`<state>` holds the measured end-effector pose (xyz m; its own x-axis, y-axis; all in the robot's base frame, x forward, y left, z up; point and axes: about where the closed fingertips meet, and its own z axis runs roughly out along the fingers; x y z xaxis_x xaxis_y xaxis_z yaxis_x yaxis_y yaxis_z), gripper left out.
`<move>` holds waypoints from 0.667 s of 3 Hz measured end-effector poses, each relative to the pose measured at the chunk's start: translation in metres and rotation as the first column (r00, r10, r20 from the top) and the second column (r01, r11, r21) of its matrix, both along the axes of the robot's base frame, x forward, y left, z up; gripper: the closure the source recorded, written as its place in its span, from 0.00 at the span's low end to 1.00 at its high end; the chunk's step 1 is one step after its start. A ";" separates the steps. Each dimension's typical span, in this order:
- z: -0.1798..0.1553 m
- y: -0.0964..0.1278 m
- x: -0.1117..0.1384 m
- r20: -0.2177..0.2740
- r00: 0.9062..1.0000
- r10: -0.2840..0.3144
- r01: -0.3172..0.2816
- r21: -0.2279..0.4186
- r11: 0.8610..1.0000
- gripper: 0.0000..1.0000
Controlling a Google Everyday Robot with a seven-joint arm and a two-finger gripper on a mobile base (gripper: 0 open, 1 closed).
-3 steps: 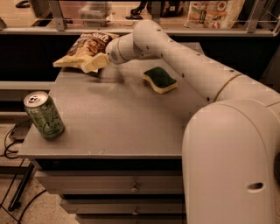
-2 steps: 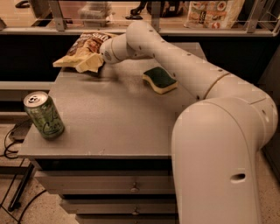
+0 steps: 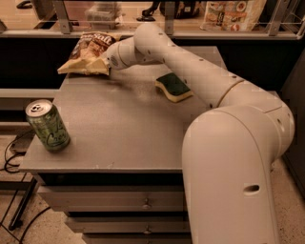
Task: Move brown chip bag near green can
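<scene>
The brown chip bag (image 3: 88, 51) lies at the far left corner of the grey table (image 3: 119, 128), with white "Salt" lettering and pale yellow edges. The green can (image 3: 47, 125) stands upright near the table's front left edge. My gripper (image 3: 101, 64) is at the end of the white arm, reaching across the table to the bag's near right edge and touching it. A finger shows over the bag's near edge.
A green-and-yellow sponge (image 3: 174, 87) lies at the table's middle right, under the arm. My white arm and base (image 3: 233, 157) fill the right side. Drawers (image 3: 143, 205) sit below the tabletop. A counter with packaged goods (image 3: 231, 14) runs behind.
The arm has swung further left and stretched toward the bag. The bag has shifted slightly left and the can has stayed in place.
</scene>
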<state>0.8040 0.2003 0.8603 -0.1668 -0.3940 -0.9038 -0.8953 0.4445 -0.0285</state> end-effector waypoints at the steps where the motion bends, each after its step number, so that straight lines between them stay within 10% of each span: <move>1: 0.006 -0.007 -0.003 0.011 1.000 -0.012 0.012 -0.005 1.000 0.72; 2: 0.029 -0.022 -0.011 0.026 0.999 0.020 -0.021 0.043 0.999 0.95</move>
